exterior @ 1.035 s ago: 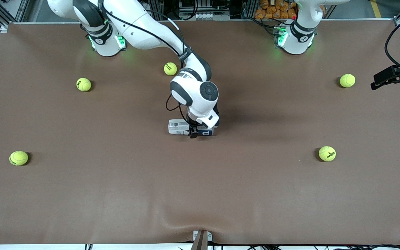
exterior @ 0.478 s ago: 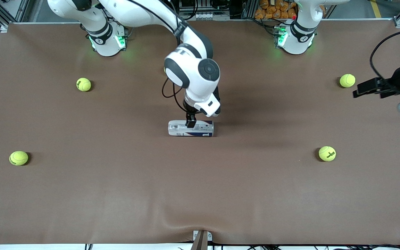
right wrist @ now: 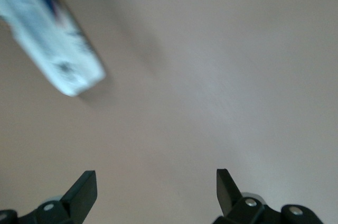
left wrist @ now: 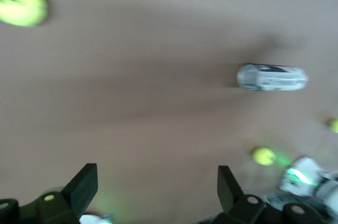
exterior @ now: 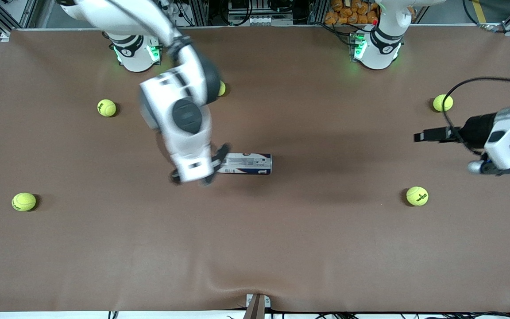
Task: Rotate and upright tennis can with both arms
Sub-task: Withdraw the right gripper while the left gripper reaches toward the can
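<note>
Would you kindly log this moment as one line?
can: lying on table | right gripper: open, raised clear of can | left gripper: open, empty, over table

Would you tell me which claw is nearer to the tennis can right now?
The right claw, open, is nearer to the tennis can, but high above the table and clear of it. The left claw, open, is far off toward the left arm's end of the table.

Glossy plastic tennis can (exterior: 249,164), matt table (exterior: 255,243)

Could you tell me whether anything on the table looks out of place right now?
Only the tennis can: it lies on its side mid-table rather than upright, held by neither open gripper. The right gripper is up in the air, clear of it; the left gripper hovers apart.
</note>
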`<state>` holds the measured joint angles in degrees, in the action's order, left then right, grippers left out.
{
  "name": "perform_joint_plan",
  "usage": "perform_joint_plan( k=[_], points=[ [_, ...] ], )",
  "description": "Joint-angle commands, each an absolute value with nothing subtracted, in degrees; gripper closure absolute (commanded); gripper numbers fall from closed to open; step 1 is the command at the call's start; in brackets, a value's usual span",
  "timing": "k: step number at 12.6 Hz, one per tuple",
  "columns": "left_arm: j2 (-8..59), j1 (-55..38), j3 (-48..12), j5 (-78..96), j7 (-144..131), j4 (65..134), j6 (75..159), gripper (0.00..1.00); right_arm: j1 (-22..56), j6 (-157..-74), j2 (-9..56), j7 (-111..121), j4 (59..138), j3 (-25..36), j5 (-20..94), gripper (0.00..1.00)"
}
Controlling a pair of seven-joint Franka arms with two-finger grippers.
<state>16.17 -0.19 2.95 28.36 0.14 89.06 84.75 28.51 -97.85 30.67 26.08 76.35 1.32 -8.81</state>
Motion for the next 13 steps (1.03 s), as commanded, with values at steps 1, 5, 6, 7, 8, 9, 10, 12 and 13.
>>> perform_joint_plan(
  k=[1,5,6,7,8,9,10,12,13],
  points=[
    [21.0,-0.1,2.6,35.7,1.6,88.2,85.3,0.0,22.7,-96.4,26.1,18.1,78.2,0.2,-7.7,0.0],
    [29.1,-0.8,2.2,48.0,6.0,88.3,86.2,0.0,12.9,-89.2,19.9,4.1,79.6,0.2,-3.7,0.0],
    [30.1,-1.1,2.2,50.0,6.5,88.5,86.3,0.0,11.0,-87.7,17.3,2.7,81.3,0.3,-2.6,0.0],
    [30.7,-2.0,2.2,51.1,6.6,88.8,87.5,0.0,7.8,-87.4,14.4,2.5,83.6,0.3,-2.4,0.0],
    [30.9,-3.1,2.2,51.3,6.6,89.3,88.8,0.0,5.0,-87.4,11.3,2.5,85.6,0.2,-1.8,0.0],
    [31.4,-4.0,2.0,51.9,6.7,90.4,91.3,0.0,2.7,-86.7,9.0,2.9,86.6,0.3,-1.4,0.0],
    [31.9,-5.1,1.3,54.0,8.3,91.4,93.3,0.0,0.5,-84.5,7.4,3.1,86.6,0.4,-1.3,0.0],
    [33.2,-6.1,0.3,57.2,10.4,91.5,94.7,0.0,-0.3,-82.6,4.8,3.0,86.5,3.8,0.1,0.0],
    [33.3,-6.7,0.0,58.0,11.9,92.2,95.9,0.0,-0.4,-82.3,3.9,3.1,86.4,5.4,2.2,0.0]
  ],
)
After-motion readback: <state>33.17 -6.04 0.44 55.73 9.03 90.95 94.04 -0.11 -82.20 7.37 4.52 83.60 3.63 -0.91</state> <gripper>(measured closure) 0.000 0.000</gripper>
